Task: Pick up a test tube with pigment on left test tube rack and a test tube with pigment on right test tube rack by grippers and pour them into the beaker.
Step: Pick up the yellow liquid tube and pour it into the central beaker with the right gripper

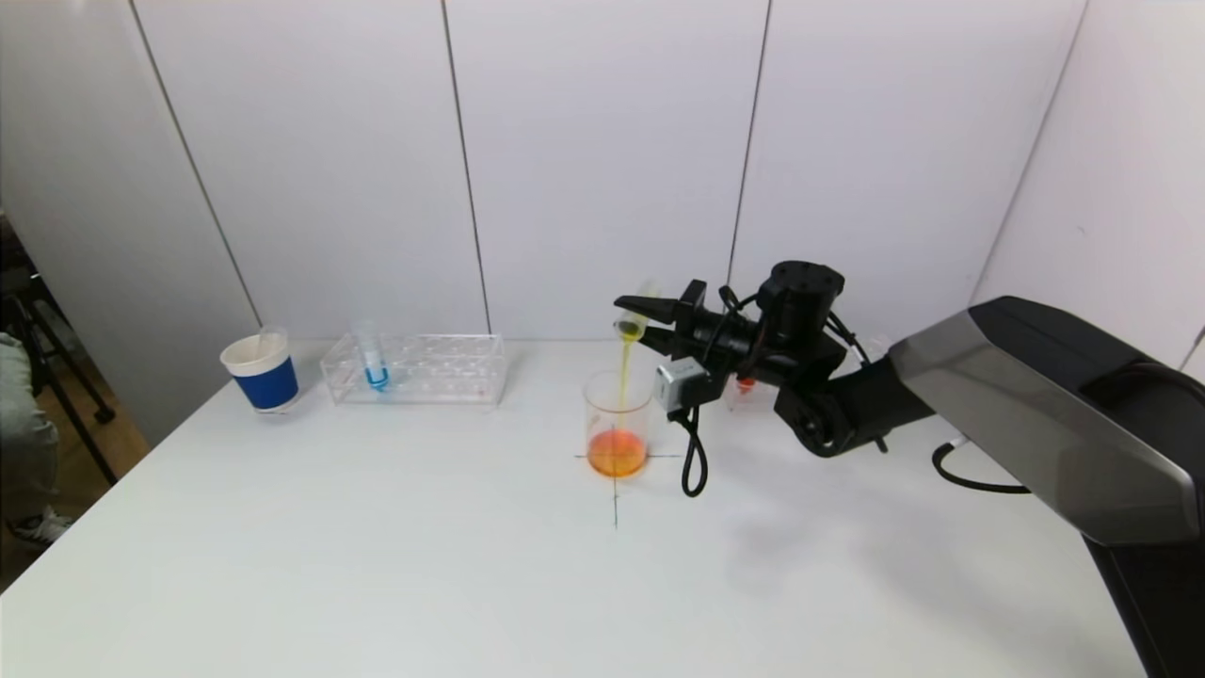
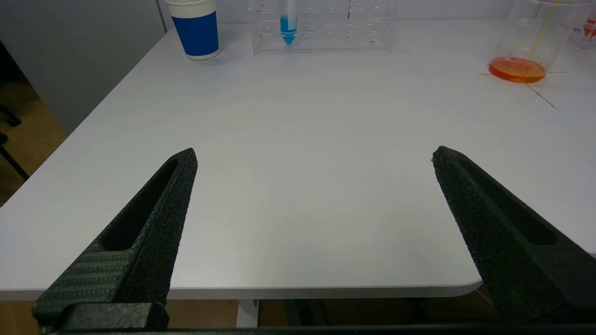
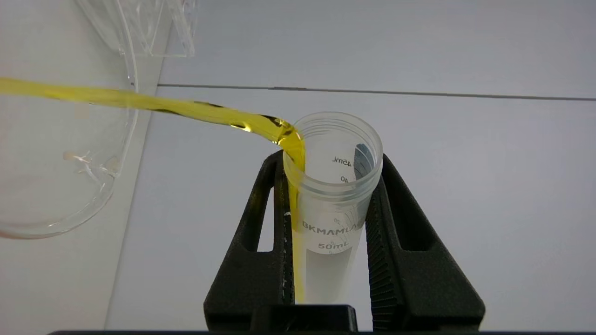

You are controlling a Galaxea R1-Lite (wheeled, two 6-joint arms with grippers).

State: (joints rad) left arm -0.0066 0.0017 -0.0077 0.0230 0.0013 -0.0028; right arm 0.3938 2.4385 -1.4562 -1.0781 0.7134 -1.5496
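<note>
The right gripper (image 1: 650,315) is hanging above the beaker (image 1: 618,424), its jaws clenched on a clear test tube (image 3: 328,204) that is tipped over so its mouth is facing down toward the beaker; a thin yellow stream (image 1: 625,372) is running from the tube's lip into the beaker, where an orange pool (image 1: 617,453) is lying at the bottom; in the right wrist view the yellow liquid is sliding along one inner side of the tube and leaving over the rim, while the black fingers (image 3: 253,251) are pressing the tube's wall on both sides. The beaker is standing on a pencilled cross (image 1: 616,494) near the middle of the white table (image 1: 377,565).

The left gripper (image 2: 314,156) is held up by the table's near edge, well apart from the pouring, its jaws spread wide and holding nothing. Toward the far left of the table the left test tube rack (image 1: 414,369) is standing, clear plastic, with one tube of blue pigment (image 1: 375,363) upright in it; just beside it, farther left, a blue and white paper cup (image 1: 261,370) is standing. Behind the right arm a bit of red pigment (image 1: 745,384) is showing in the right test tube rack (image 1: 737,396), mostly hidden by the gripper's body.
</note>
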